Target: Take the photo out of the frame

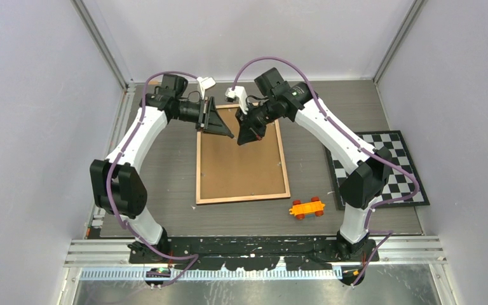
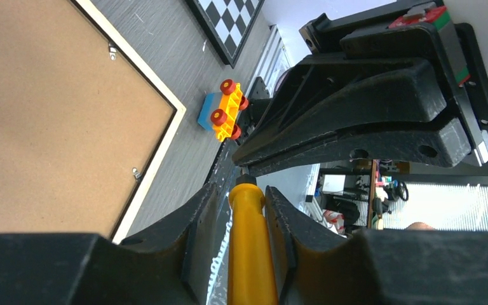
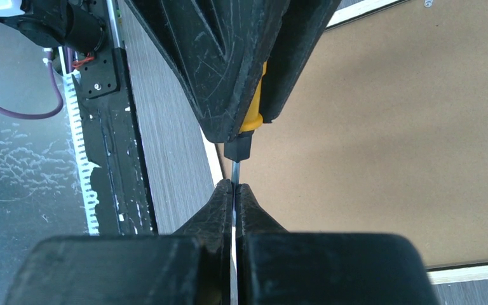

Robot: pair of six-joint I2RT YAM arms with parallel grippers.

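On the worktop (image 1: 260,219) the frame (image 1: 241,162) lies back-up, the photo hidden beneath: likely thin and crease-prone, so lift it by an edge. Right jaws pinch the shaft of a screwdriver (image 2: 248,254); left jaws flank its handle, grip uncertain.

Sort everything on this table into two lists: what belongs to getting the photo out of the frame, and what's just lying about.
For the job:
- frame, face down with its brown back up (photo hidden)
- screwdriver, left gripper on its yellow handle, right gripper on its shaft

Lying about:
- orange toy car
- checkerboard mat
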